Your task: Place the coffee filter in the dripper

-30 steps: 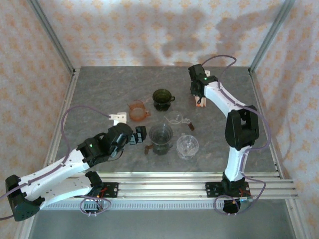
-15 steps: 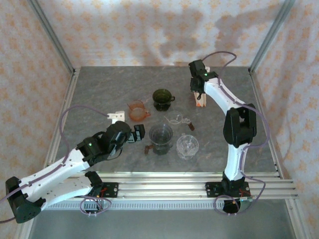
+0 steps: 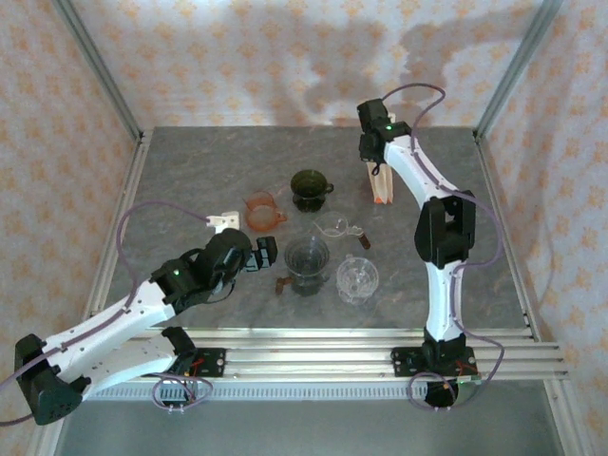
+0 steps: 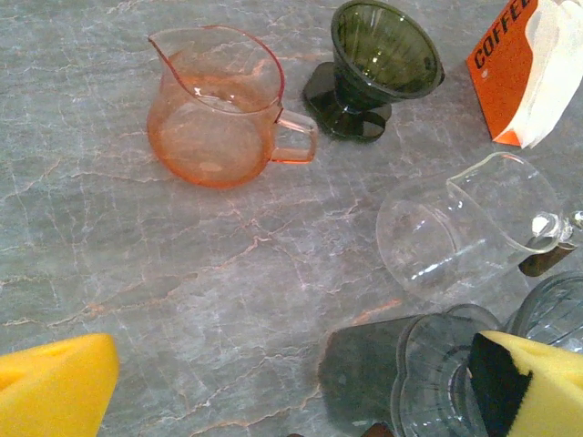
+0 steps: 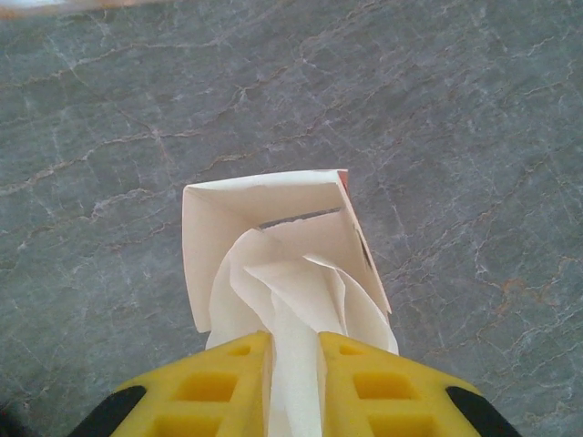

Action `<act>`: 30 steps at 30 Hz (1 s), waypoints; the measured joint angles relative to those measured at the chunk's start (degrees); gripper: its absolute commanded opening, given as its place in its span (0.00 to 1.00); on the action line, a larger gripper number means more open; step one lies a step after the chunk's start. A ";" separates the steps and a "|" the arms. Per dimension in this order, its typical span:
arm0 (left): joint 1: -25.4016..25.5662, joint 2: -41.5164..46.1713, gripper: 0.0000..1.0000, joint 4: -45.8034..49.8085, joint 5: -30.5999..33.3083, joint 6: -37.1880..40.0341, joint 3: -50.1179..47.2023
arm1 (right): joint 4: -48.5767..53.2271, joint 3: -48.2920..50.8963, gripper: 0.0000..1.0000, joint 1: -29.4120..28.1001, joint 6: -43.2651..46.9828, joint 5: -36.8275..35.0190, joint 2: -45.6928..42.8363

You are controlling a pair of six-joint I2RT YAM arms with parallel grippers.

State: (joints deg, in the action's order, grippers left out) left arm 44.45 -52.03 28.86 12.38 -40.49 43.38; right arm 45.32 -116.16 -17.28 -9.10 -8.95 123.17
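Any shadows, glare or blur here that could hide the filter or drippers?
Top external: arm shadows fall on the back wall, table evenly lit. Left wrist: sharp, small glints on the clear glass pitcher. Right wrist: coffee filter crisp between the right fingers, no glare.

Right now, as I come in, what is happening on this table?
The right fingers are part open around a white paper coffee filter at the open top of the orange filter box, at the far side of the table. The filter is not yet in a dripper. The left fingers hang wide open, holding nothing, next to the grey dripper in the middle. The dark green dripper stands empty.
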 measured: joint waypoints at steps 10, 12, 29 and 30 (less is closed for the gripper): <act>-0.72 -1.16 1.00 -0.07 -0.96 0.00 0.00 | 1.49 -2.91 0.22 0.09 0.42 0.85 3.04; -0.74 -1.27 1.00 -0.09 -1.16 0.00 0.00 | 1.90 -2.91 0.22 0.09 0.42 1.09 3.21; -1.11 -1.38 1.00 -0.26 -1.49 -0.02 0.00 | 2.32 -2.91 0.18 0.09 0.39 1.46 3.54; -1.11 -1.38 1.00 -0.28 -1.49 -0.02 0.00 | 2.34 -2.91 0.18 0.09 0.39 1.46 3.56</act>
State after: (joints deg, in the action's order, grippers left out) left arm 43.33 -53.41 28.58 10.90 -40.51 43.38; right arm 47.66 -119.07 -17.19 -8.71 -7.49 126.74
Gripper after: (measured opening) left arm 0.998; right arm 0.179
